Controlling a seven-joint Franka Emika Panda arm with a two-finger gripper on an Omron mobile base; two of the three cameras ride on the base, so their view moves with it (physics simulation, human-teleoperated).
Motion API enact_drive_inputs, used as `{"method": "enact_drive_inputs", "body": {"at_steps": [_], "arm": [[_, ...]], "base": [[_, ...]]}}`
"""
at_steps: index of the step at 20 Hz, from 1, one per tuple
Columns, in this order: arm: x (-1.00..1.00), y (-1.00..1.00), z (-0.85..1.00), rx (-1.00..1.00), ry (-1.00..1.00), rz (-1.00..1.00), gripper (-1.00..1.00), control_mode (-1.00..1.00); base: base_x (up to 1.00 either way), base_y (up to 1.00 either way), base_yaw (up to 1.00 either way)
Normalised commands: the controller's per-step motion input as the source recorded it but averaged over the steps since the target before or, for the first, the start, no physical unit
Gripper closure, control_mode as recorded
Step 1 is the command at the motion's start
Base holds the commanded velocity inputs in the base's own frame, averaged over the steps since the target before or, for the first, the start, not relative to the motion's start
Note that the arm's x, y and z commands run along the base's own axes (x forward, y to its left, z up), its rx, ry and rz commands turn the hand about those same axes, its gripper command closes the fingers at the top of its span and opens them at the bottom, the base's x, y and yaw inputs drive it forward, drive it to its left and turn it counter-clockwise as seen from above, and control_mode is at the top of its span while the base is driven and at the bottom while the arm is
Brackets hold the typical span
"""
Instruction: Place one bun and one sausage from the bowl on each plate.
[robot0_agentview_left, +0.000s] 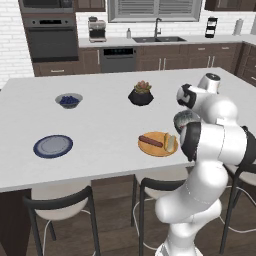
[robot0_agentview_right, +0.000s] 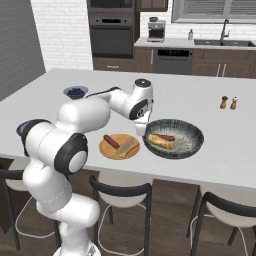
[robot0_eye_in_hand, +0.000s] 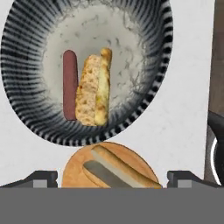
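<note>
The wide dark grey bowl sits right of the orange plate. In the bowl lie one sausage and one bun, side by side. The orange plate holds a sausage and a bun. Far to the left, the dark blue plate carries no food. My gripper hangs open above the gap between the orange plate and the bowl, holding nothing. In the left base view my arm hides most of the bowl.
A small blue-filled bowl and a black plant pot stand farther back on the white island. Salt and pepper shakers stand at the back right. Stools line the island's near edge.
</note>
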Motion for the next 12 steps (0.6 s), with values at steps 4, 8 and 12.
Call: {"method": "enact_drive_inputs", "body": {"at_steps": [4, 8, 12], "arm": [[0.0, -0.41, -0.01, 0.01, 0.0, -0.34, -1.0, -1.0], [0.01, -0.51, -0.16, 0.02, -0.03, -0.12, -1.0, -1.0], [0.06, -0.32, -0.31, 0.05, -0.03, 0.0, -1.0, -1.0]], "base": [[0.0, 0.0, 0.0], [0.0, 0.0, 0.0], [0.0, 0.0, 0.0]]}}
